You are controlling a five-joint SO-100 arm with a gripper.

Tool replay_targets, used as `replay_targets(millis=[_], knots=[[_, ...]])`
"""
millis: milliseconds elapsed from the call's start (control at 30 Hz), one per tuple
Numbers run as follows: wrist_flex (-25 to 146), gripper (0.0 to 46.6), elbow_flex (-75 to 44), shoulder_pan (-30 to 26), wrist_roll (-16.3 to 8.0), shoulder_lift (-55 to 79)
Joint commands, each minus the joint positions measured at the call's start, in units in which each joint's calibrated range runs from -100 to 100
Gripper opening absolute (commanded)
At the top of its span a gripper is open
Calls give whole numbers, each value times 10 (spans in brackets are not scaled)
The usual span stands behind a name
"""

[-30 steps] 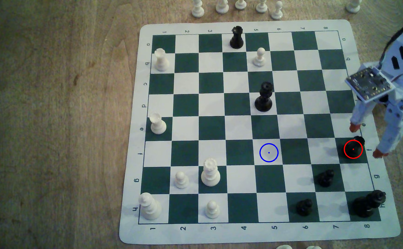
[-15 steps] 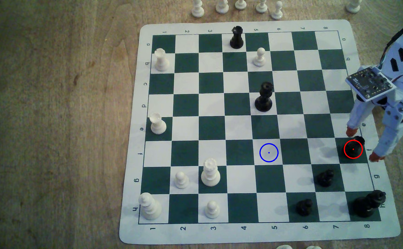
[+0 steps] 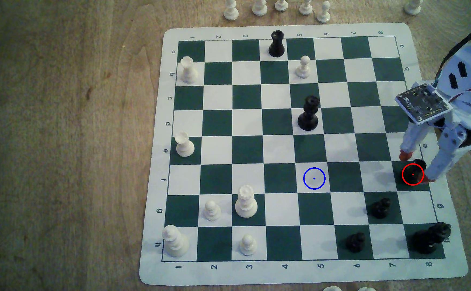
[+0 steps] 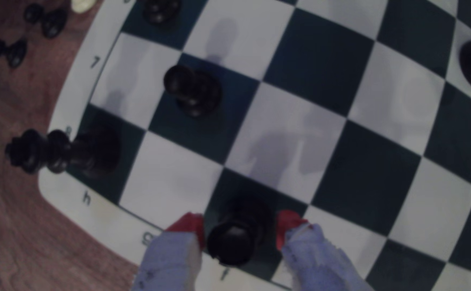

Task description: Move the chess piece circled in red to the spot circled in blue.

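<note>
The black rook (image 3: pixel 415 172), ringed in red, stands upright on its dark green square in row f, column 8, at the edge of the chessboard (image 3: pixel 293 279) on the exterior view's right. It has not left that square, so the carrying part of the task is wholly ahead. The gripper (image 3: pixel 416 168) is lowered over the piece with its jaws apart, one red-tipped finger on each side of the rook. In the wrist view the rook (image 4: pixel 232 240) sits between the two red fingertips (image 4: pixel 189 226); one tip looks to be at or almost at the piece's side, the other just beside it with a sliver of green square showing between. The claw is thus spread a little wider than the rook and grips nothing yet.

The approach appears finished, and the closing of the fingers seems the step in hand. Left to do: squeeze, lift, travel along row f toward the exterior view's left, and set the rook down on the blue-ringed white square (image 3: pixel 314 178) in column 5, which stands free. The two squares between start and goal along that row are bare of pieces. A black pawn (image 3: pixel 380 207) stands near, one row down, and the black king (image 3: pixel 430 237) sits in the corner.
</note>
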Motion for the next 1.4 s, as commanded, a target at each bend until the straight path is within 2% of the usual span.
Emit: replay_targets(millis=[0, 400, 533, 567, 600, 800, 900, 1067, 1367], knots=[[-5, 115, -3, -3, 1, 1], [7, 114, -2, -16, 1, 6], [11, 61, -2, -22, 2, 6], [11, 21, -2, -24, 2, 6], [11, 4, -2, -24, 2, 6], [31, 3, -21, -24, 2, 4], [89, 3, -88, -18, 5, -7], [131, 3, -230, 26, 28, 15], [-7, 3, -271, 117, 52, 190]])
